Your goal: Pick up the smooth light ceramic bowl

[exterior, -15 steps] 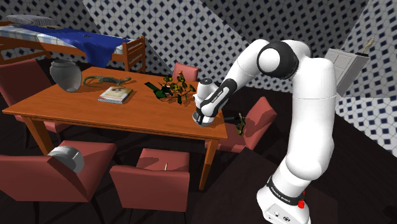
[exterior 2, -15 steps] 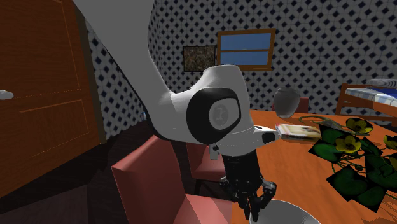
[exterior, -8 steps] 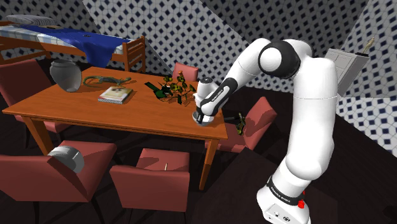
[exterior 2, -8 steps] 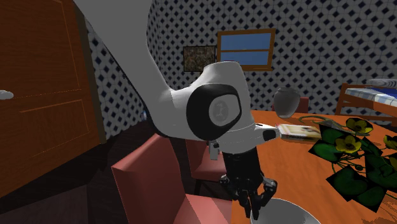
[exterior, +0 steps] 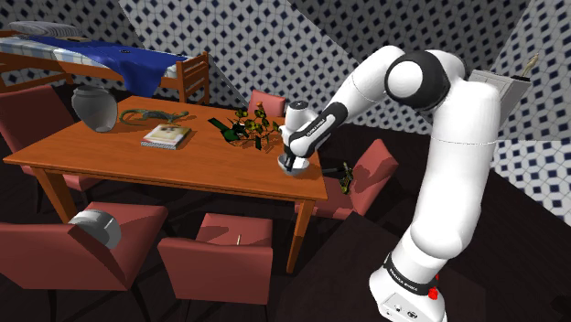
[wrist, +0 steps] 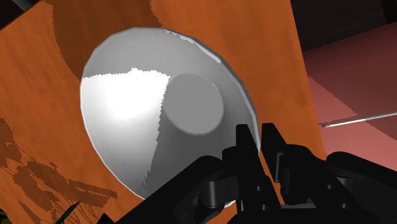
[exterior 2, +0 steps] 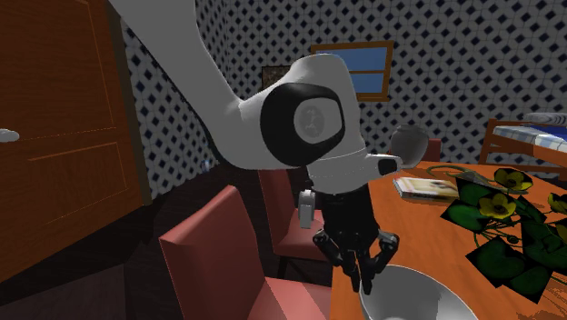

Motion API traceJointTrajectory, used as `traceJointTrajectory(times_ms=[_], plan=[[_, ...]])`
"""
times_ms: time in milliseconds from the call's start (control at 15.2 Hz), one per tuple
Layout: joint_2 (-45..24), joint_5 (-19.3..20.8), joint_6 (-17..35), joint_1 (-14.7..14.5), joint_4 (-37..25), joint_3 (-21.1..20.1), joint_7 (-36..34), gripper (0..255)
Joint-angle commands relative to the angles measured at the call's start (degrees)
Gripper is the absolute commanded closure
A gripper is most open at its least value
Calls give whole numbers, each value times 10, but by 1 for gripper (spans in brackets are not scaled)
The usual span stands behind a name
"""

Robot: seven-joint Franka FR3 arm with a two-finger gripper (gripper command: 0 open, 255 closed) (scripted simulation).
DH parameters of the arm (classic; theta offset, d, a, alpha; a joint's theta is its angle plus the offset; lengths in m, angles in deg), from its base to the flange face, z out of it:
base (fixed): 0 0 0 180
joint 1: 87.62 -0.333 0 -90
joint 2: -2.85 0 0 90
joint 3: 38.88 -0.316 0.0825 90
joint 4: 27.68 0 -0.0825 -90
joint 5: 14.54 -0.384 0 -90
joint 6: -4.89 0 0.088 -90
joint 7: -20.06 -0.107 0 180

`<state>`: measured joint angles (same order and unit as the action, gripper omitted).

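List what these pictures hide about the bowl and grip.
Wrist view: the fingers cover the rim of the bowl where they clasp it.
Second exterior view: the bottom edge cuts off the bowl's underside.
Shoulder view: the gripper covers the bowl; whether it clears the table cannot be told.

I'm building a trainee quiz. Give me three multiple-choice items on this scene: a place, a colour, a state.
1. Where is the bowl? A beside the vase; B at the table corner nearest the arm; C on a chair.
2. Bowl's colour? A pale grey-white; B blue; C green.
3. The pincer is: A wide open; B holding the book; C shut on the bowl's rim.
Answers: B, the shoulder view places it there; A, pale in the wrist view; C, its fingers clasp the rim.
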<state>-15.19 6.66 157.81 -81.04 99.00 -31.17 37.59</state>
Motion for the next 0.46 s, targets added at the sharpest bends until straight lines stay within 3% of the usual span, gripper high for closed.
traceJointTrajectory(times_ms=[0, 396], plan=[[13, -5, -13, 2, -1, -2, 7, 255], [38, -13, -40, 3, -3, -6, 18, 255]])
